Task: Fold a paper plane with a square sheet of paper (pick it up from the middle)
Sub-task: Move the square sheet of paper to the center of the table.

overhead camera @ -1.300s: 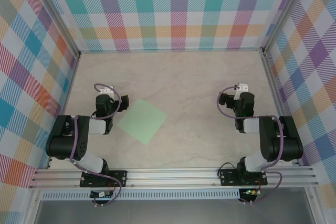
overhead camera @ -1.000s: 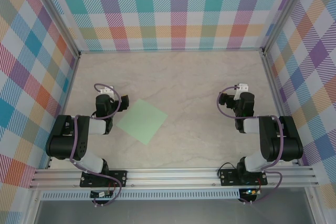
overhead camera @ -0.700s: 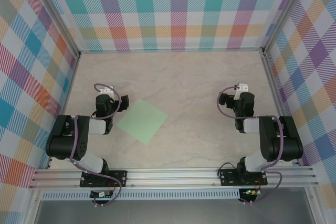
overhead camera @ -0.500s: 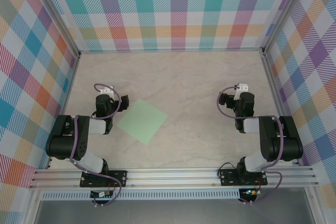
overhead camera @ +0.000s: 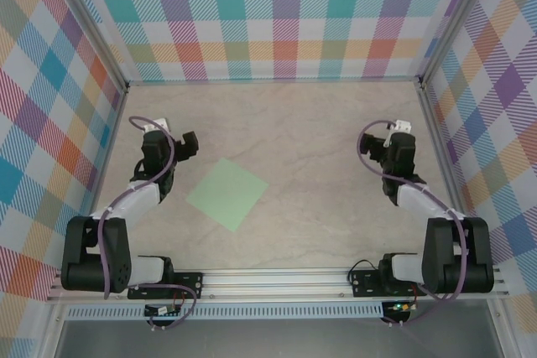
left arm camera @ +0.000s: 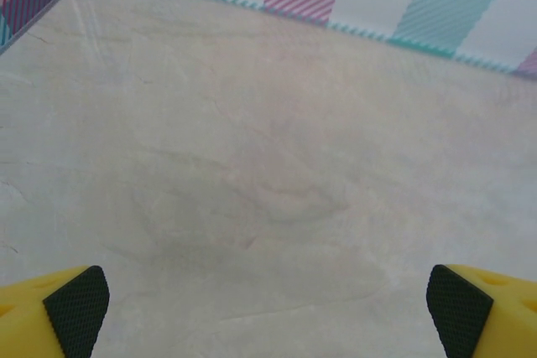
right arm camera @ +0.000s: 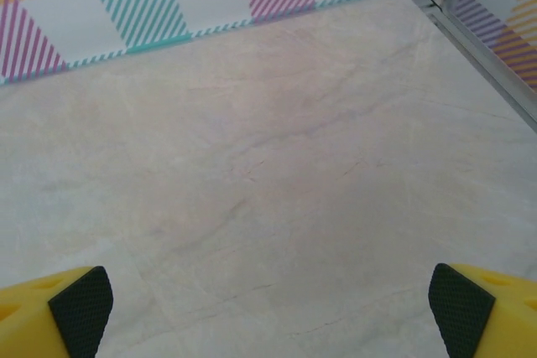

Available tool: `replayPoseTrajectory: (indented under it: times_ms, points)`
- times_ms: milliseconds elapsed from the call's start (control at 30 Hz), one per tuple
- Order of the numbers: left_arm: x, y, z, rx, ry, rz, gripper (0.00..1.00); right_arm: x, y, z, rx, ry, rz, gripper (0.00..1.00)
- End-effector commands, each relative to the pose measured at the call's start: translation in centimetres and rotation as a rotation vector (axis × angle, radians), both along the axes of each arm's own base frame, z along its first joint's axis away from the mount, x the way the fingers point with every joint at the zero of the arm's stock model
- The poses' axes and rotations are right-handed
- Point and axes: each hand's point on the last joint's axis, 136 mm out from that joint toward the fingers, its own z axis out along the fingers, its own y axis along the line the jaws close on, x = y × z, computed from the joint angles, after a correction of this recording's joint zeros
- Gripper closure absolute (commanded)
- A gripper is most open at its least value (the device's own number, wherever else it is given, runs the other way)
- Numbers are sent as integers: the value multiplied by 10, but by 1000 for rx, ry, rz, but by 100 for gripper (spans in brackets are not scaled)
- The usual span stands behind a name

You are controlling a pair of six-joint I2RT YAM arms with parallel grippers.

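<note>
The square sheet of paper (overhead camera: 226,194), pale mint green, lies flat and unfolded on the table, turned like a diamond, left of centre. My left gripper (overhead camera: 164,142) hovers just beyond the sheet's upper-left corner, apart from it. It is open in the left wrist view (left arm camera: 267,312), with its yellow fingertips (left arm camera: 75,312) wide apart over bare table. My right gripper (overhead camera: 394,148) is far to the right of the sheet. It is also open (right arm camera: 270,312), and nothing lies between its pads (right arm camera: 460,308). There is no paper plane yet.
The marble-patterned table (overhead camera: 310,132) is enclosed by plaid walls (overhead camera: 268,14) at the back and on both sides, with metal corner posts (overhead camera: 426,81). An aluminium rail (overhead camera: 277,284) carrying the arm bases runs along the near edge.
Both arms have unfolded from a tucked pose. The left gripper has moved up and left, the right gripper up and right. The sheet has not moved, and both grippers stay open.
</note>
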Motion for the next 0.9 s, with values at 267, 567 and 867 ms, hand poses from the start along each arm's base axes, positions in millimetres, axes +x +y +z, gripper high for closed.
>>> replayPoseTrajectory:
  times_ms: [267,567,867]
  points:
    - [-78,-67,-70,-378,538,95,0,-13,12,-27,284,429,-139,0]
    - [-118,-132,-108,-423,683,17,3,-14,22,-41,327,451,-97,0]
    - [-113,-148,-139,-377,753,12,4,-15,25,-39,342,453,-89,0]
